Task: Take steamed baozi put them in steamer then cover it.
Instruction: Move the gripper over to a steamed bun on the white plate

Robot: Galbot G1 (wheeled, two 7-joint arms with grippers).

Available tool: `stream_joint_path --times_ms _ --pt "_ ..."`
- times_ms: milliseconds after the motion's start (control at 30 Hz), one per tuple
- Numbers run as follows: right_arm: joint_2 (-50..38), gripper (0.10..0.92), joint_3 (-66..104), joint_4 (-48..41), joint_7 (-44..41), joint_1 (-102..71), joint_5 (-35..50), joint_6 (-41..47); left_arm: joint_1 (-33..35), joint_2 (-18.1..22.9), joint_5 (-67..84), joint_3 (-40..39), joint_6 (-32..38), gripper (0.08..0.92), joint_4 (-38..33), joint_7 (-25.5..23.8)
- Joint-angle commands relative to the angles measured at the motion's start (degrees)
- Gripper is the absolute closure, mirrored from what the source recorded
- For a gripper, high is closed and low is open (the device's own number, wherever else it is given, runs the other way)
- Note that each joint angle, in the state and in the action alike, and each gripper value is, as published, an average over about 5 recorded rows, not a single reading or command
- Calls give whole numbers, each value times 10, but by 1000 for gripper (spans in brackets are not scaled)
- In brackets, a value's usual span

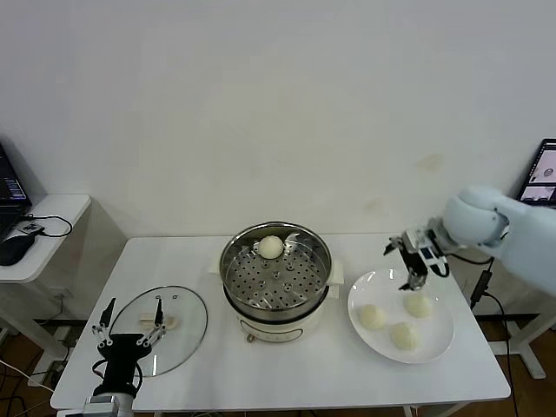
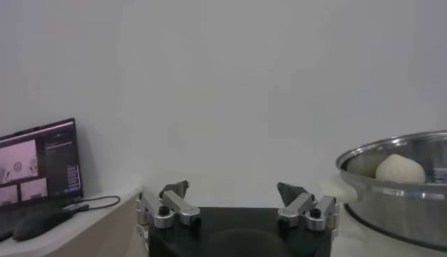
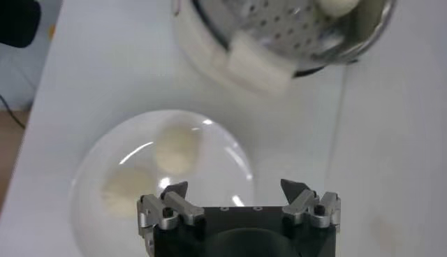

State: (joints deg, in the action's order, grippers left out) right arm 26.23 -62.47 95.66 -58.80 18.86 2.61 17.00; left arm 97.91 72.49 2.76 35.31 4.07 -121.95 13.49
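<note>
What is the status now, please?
Right gripper open above plate, three baozi there. One in steamer. Left gripper open over lid. Nothing blocking.

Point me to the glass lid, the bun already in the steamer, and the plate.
glass lid (image 1: 178,323): head view, on the bare glass right of its handle.
bun in the steamer (image 1: 271,247): head view, on the bun's top.
plate (image 1: 360,291): head view, on the bare left rim.
</note>
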Motion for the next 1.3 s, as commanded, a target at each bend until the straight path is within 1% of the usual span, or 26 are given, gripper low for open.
stream_joint_path --times_ms 33,233,500,1100,1200,1300 --pt "-17 203 98 0 0 -170 -51 6 -2 0 -1 -1 -1 177 14 0" --pt "25 203 122 -31 17 -220 -59 10 0 1 -1 2 -1 177 15 0" --pt "72 203 132 -76 32 -236 -76 11 -2 3 -1 3 0 177 20 0" --pt "132 207 145 -135 42 -250 -100 14 -7 4 0 3 2 177 29 0" --pt "136 229 146 -139 42 -251 -103 19 -7 5 0 3 2 177 29 0" --pt "139 274 147 -142 40 -253 -104 23 -7 6 0 3 2 177 29 0"
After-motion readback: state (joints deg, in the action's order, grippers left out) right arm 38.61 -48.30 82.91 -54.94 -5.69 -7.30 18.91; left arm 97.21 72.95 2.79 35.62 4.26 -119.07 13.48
